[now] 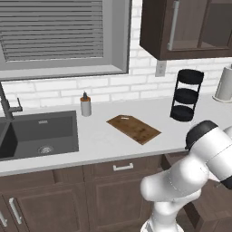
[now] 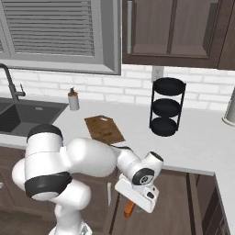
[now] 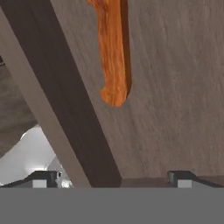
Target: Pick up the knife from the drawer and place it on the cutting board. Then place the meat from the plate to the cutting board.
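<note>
Above the open drawer [image 2: 174, 202], end effector [image 3: 111, 177] spread, knife [image 3: 113, 52] just ahead

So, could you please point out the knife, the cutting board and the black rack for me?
Orange-red-handled knife [image 3: 113, 52]: hand view, mid-handle.
Brown wooden cutting board [image 1: 134, 128]: left base view, board's centre.
Black three-tier rack [image 2: 166, 106]: right base view, middle tier.

Knife [image 3: 113, 48] handle: glossy orange wood grain. Drawer [image 3: 175, 87] floor: matt brown wood. Cutting board [image 1: 133, 128]: stained wood. Table [image 1: 97, 136]: smooth pale, matt.
</note>
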You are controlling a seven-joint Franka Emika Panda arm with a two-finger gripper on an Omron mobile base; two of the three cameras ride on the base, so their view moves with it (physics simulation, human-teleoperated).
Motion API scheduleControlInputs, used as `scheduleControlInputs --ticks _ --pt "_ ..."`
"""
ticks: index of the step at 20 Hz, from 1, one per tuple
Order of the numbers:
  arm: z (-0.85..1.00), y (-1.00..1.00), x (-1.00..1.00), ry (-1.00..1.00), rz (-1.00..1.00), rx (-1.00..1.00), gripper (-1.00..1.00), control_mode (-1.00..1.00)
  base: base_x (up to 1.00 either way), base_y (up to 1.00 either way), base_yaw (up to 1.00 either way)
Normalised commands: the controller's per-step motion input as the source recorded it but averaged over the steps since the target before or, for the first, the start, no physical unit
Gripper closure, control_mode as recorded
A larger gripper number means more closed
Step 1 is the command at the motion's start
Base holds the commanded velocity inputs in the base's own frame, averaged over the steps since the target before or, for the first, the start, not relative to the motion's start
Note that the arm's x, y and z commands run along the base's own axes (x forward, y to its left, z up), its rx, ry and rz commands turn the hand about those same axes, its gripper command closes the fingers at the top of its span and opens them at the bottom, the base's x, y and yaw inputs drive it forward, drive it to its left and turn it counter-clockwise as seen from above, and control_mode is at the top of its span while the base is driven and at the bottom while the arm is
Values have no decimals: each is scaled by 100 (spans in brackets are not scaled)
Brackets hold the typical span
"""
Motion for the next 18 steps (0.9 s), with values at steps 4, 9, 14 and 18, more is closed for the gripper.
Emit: scheduleControlInputs --ticks 4,9,14,18 --pt "-18 5 36 -20 -9 0 -100 -100 0 0 0" --pt "-31 0 41 -14 -8 -7 -100 -100 0 0 0" --pt "-11 -16 23 0 -2 -6 -100 -100 0 0 0" --pt "-4 -23 16 0 0 -2 -100 -100 0 0 0"
